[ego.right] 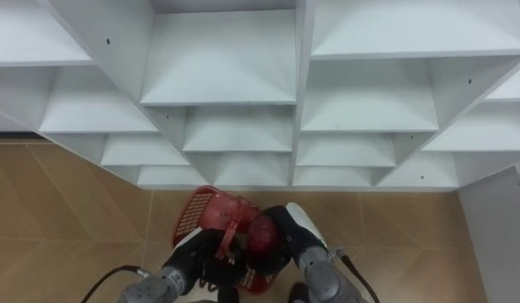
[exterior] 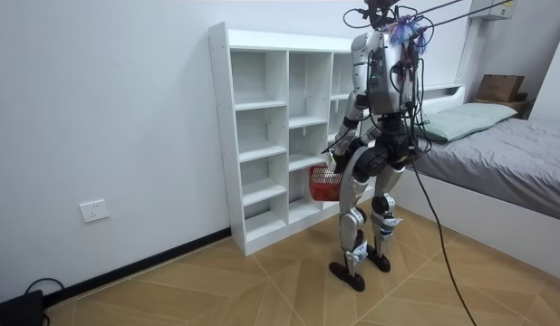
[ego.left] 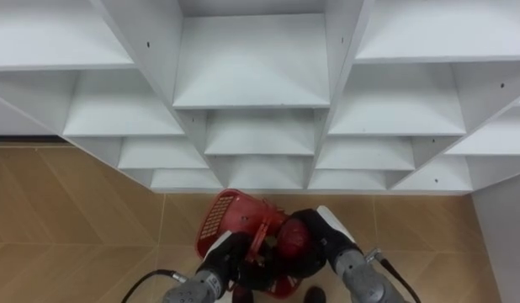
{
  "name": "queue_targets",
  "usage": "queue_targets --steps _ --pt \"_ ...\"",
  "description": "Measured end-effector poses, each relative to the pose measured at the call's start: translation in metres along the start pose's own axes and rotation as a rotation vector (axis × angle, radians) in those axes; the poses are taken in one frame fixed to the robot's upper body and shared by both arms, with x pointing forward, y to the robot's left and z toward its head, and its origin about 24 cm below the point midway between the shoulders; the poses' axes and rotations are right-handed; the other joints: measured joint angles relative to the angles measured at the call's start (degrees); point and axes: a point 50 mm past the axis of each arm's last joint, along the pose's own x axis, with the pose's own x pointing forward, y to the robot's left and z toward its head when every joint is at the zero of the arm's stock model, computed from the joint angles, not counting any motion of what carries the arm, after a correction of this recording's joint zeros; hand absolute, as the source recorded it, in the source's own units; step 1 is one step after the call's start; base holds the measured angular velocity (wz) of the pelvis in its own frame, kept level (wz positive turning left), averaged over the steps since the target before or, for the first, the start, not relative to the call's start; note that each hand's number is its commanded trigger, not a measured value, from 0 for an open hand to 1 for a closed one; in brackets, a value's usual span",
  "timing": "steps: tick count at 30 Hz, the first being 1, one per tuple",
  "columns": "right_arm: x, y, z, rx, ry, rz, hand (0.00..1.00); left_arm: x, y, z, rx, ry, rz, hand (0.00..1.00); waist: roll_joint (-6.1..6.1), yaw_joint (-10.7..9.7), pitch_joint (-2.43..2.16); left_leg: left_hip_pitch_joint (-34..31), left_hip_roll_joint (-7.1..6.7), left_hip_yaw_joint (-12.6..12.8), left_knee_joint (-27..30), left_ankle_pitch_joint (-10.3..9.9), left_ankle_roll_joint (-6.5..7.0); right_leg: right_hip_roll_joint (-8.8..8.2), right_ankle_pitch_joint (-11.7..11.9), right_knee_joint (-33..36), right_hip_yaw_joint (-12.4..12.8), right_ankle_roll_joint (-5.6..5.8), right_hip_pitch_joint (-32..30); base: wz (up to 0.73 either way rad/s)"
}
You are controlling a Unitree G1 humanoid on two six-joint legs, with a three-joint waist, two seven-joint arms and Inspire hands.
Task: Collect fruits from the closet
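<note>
White closet (ego.left: 252,59): open shelving; every compartment seen in the eye views looks bare.
Red basket (ego.left: 216,217): plastic mesh, held low in front of the robot, clear of the floor (ego.left: 75,219), near the closet's bottom row.
Fruit (ego.left: 292,239): one red, round, glossy piece at the basket's right side, inside the right hand; I cannot tell whether it sits over the opening or just beside the rim.
Left hand (ego.left: 232,255): curled on the basket's near edge or handle, carrying it.
Right hand (ego.left: 319,244): wrapped round the fruit, close against the basket.
Stance: upright, facing the closet, both arms lowered, per the room view.
Risk, drop: a release off-centre would likely send the fruit onto the rim and rolling away over the floor.
Risk, tilt: the basket hangs from one hand and appears tipped away from the robot; added weight could swing it and spill the contents.
Risk, knock: the basket is close to the shelf edge; a forward lean could bump it and jar the hold.
Risk, slip: smooth round skin may slide out of a loose hold before it clears the rim.
</note>
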Motion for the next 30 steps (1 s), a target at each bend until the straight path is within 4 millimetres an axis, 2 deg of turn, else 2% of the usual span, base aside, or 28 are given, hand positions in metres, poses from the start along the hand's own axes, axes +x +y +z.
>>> queue_targets --steps 9,30 --pt "0.0003 0.0000 0.0005 -0.025 -0.003 0.004 0.00 0.0000 0.0001 0.0001 -0.001 0.000 0.002 1.00 0.16 -0.08 -0.13 -0.18 0.37 0.02 0.33 0.01 -0.09 0.25 0.36 0.04 -0.17 -0.35 -0.09 0.00" --pt "-0.0006 0.0019 -0.0007 -0.029 -0.006 -0.004 0.00 0.0007 -0.0001 0.0025 -0.001 -0.009 0.015 1.00 0.19 -0.12 -0.18 -0.14 0.38 0.22 0.30 0.00 -0.08 0.22 0.45 -0.05 -0.15 -0.28 -0.02 0.00"
